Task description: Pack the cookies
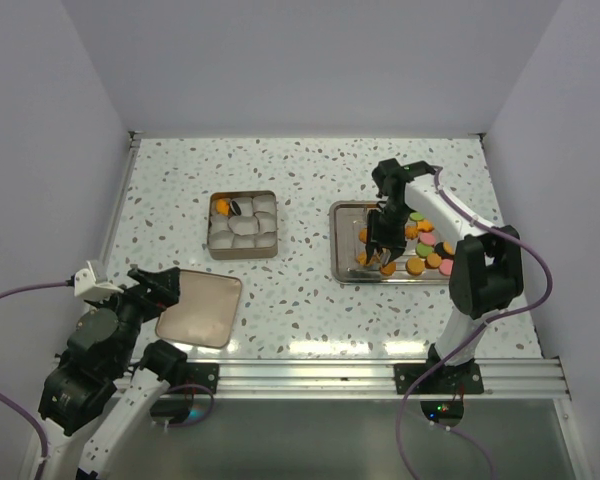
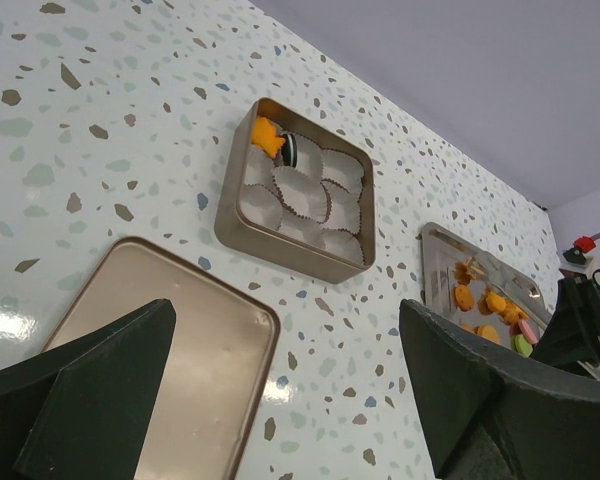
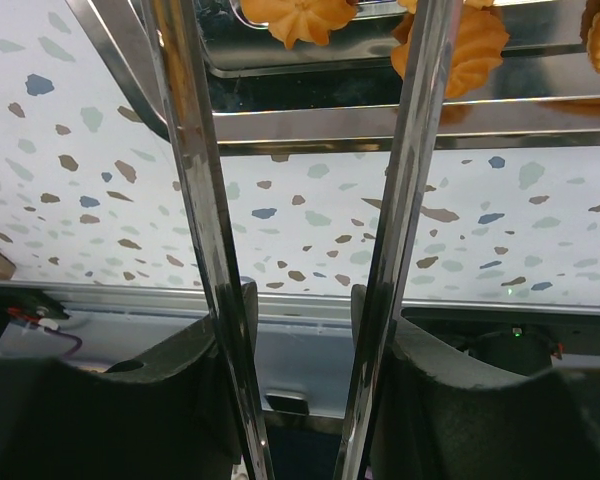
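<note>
The cookies (image 1: 420, 255) lie on a steel tray (image 1: 340, 250) at the right, mostly orange with a few pink and green. My right gripper (image 1: 385, 235) hangs over the tray's left part, shut on metal tongs (image 3: 205, 200). The tongs' two blades stand apart and reach to the tray rim (image 3: 380, 125). One orange cookie (image 3: 295, 15) lies between the blades and another (image 3: 475, 45) just right of them; the tips are out of view. A square tin (image 1: 243, 225) holds white paper cups, an orange cookie (image 2: 267, 137) and a dark one (image 2: 288, 150). My left gripper (image 2: 285, 320) is open.
The tin's flat lid (image 1: 200, 308) lies at the near left, partly under my left gripper (image 1: 155, 290). White walls enclose the table on three sides. A metal rail runs along the near edge by the arm bases.
</note>
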Motion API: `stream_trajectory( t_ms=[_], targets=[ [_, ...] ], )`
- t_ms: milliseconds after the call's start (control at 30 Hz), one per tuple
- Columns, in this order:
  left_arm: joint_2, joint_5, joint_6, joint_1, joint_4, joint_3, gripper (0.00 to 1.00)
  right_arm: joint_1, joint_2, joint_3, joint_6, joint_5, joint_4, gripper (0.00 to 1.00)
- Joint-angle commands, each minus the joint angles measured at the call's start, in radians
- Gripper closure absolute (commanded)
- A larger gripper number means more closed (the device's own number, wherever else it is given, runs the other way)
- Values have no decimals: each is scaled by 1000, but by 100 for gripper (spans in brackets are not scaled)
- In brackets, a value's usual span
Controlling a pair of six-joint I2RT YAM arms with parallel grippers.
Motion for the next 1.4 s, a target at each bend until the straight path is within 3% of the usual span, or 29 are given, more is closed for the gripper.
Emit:
stream_trajectory(
  t_ms=[0,400,900,1367],
  targets=[
    [-9,6,16,-6,46,-5,0,2,-17,-2,17,-14,-10,55],
    [-32,-6,5,-6,40,-5,0,3,14,-31,23,-37,28,55],
    [-38,-9,2,-6,39,-6,0,2,40,14,11,-42,19,71],
    [-36,-9,-1,-6,39,-8,0,17,8,239,19,-91,-76,78]
  ],
)
